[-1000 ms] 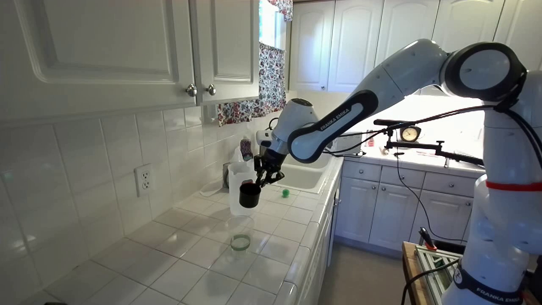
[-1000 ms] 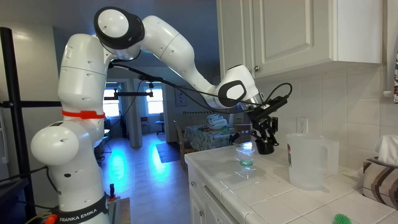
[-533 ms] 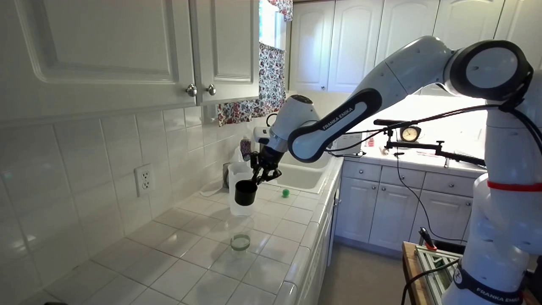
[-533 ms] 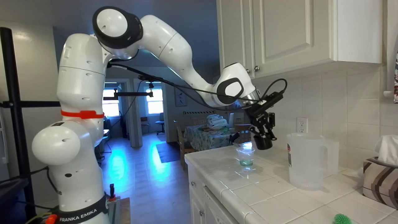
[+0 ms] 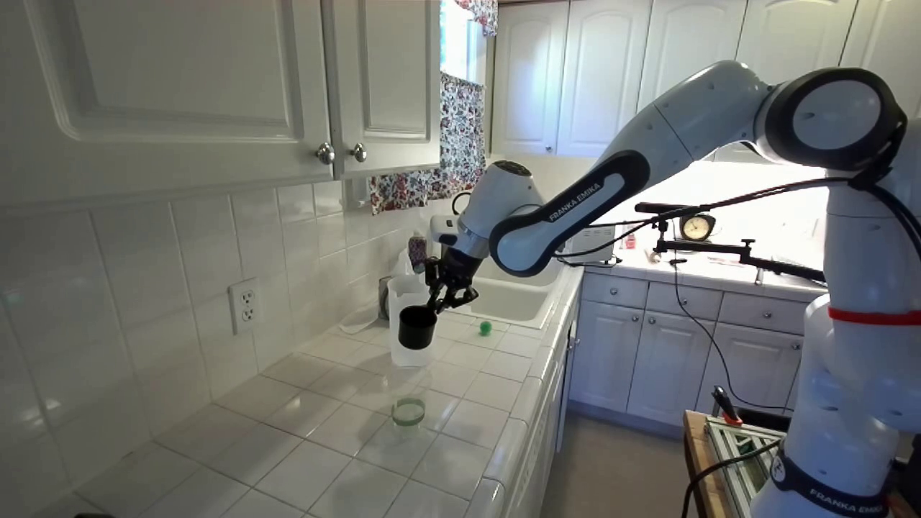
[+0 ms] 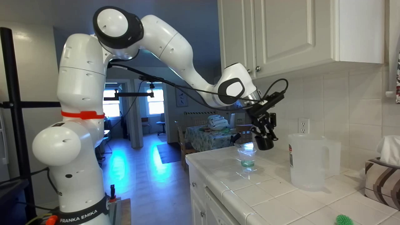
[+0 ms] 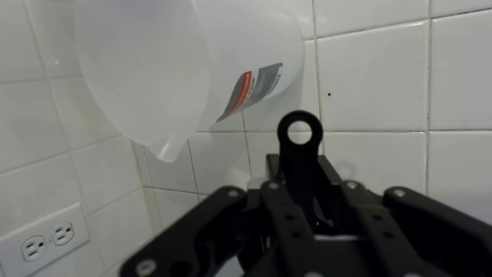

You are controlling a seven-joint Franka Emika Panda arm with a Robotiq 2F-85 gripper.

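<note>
High up, the elbow (image 6: 118, 28); wrist (image 6: 239, 79) aslant, jaws tight on a black cup's (image 5: 416, 329) handle (image 7: 301, 163).

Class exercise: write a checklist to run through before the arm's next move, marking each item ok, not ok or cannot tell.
1. Gripper pinching the handle of the black cup: ok.
2. Black cup clear of the counter: ok.
3. Black cup apart from the pitcher: ok, gap visible in an exterior view.
4. Clear cup standing upright: ok.
5. Black cup directly above the clear cup: not ok, off to one side.
6. Black cup empty: cannot tell, its inside is too dark.
</note>
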